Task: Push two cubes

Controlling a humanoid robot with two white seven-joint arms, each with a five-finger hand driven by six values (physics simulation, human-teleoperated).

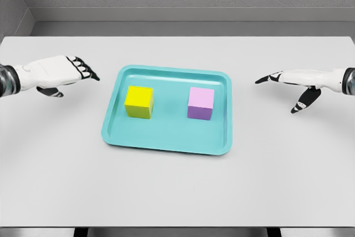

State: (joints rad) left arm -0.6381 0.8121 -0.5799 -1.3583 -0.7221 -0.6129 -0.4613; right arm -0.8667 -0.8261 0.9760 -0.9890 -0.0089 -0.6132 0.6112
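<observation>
A yellow cube (138,102) and a pink cube (201,103) are sitting side by side, apart, inside a teal tray (166,140) on the white table (177,192). The left hand (55,73) is hovering left of the tray, fingers relaxed, holding nothing. The right hand (297,81) is hovering to the right, fingers spread, also holding nothing.
</observation>
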